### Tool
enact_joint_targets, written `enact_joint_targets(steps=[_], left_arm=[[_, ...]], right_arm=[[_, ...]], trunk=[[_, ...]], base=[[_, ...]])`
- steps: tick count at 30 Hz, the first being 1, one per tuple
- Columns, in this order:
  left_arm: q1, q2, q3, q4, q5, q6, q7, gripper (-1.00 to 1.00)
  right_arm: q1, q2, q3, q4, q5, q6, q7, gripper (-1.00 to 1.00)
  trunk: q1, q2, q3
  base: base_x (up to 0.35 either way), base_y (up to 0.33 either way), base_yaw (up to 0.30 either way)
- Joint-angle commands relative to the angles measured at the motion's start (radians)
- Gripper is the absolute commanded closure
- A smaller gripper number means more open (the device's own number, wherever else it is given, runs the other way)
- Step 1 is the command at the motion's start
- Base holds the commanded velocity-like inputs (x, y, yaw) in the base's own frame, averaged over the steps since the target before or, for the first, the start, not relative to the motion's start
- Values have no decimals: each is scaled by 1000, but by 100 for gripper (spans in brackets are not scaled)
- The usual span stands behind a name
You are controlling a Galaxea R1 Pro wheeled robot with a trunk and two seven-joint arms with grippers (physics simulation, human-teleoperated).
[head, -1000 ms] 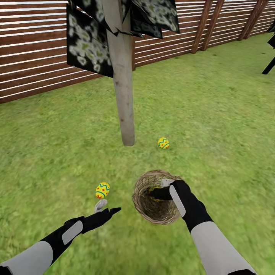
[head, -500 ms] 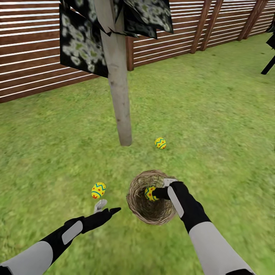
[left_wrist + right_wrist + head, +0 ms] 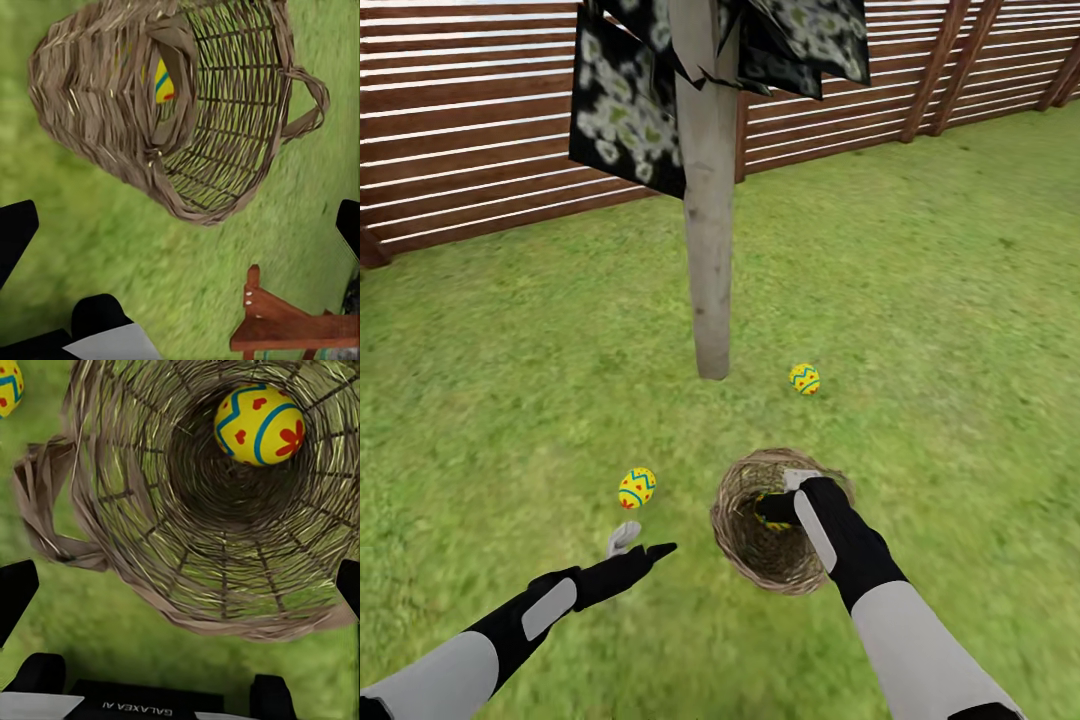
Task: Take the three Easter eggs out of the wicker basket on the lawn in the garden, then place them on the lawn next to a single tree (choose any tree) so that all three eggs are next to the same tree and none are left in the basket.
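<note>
The wicker basket stands tilted on the lawn in front of me. My right gripper reaches into its mouth, open. One Easter egg lies deep inside the basket, ahead of the spread fingertips and untouched. A second egg rests on the grass just beyond my open left gripper. The third egg lies close to the foot of the pale-trunked tree. In the left wrist view the basket shows from the side, the egg glimpsed through its weave.
A brown slatted fence runs behind the tree. Dark mottled leaves hang low around the trunk. A brown wooden piece sits on the grass near the left gripper's view. Open grass stretches to the right and far right.
The whole view has shifted, so the camera moved. The egg in the basket showed beside the right gripper's tip half a second ago and is now mostly hidden behind it. The left arm holds still.
</note>
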Motion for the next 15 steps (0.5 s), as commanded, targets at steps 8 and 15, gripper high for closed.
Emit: enact_joint_targets(steps=[8, 15], left_arm=[[-1, 0, -5, -2, 10, 8, -1, -100], [-1, 1, -4, -2, 10, 9, -1, -100]], right_arm=[[0, -1, 42, 1, -9, 2, -51, -100], [0, 0, 46, 1, -10, 2, -119, -100]], trunk=[[0, 0, -4], [0, 0, -4]], base=[[0, -160, 178], [0, -64, 7]])
